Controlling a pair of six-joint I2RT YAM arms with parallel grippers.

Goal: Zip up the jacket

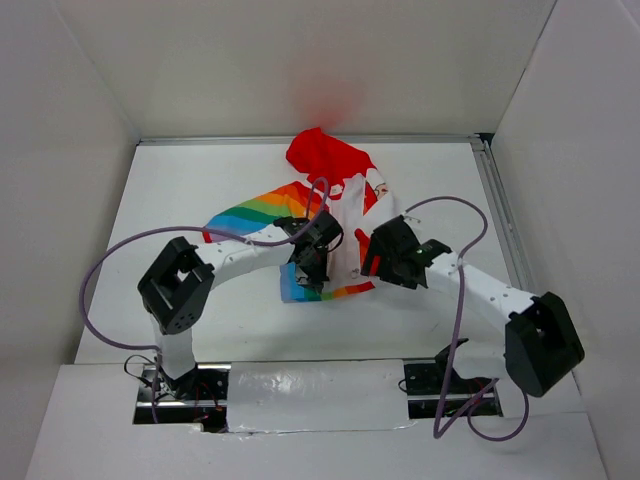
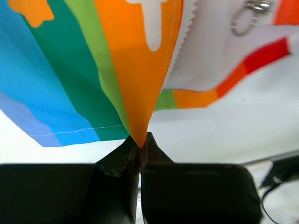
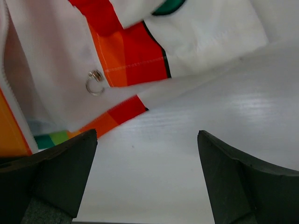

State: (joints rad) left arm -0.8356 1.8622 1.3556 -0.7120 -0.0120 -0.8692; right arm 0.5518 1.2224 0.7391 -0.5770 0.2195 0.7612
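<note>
The jacket (image 1: 335, 195) lies in the middle of the table, red hood at the back, rainbow half on the left, white half on the right. My left gripper (image 1: 310, 262) is shut on the orange stripe of the rainbow half's hem (image 2: 135, 93) and lifts it into a fold. The white zipper teeth (image 2: 183, 32) run beside that stripe. The metal zipper pull ring shows in the left wrist view (image 2: 243, 21) and in the right wrist view (image 3: 96, 84). My right gripper (image 3: 147, 154) is open and empty above bare table, just below the white half's striped hem (image 3: 126, 109).
White walls close in the table on the left, back and right. A metal rail (image 1: 505, 220) runs along the right side. Purple cables (image 1: 100, 270) loop off both arms. Bare white table (image 3: 187, 154) lies under my right gripper.
</note>
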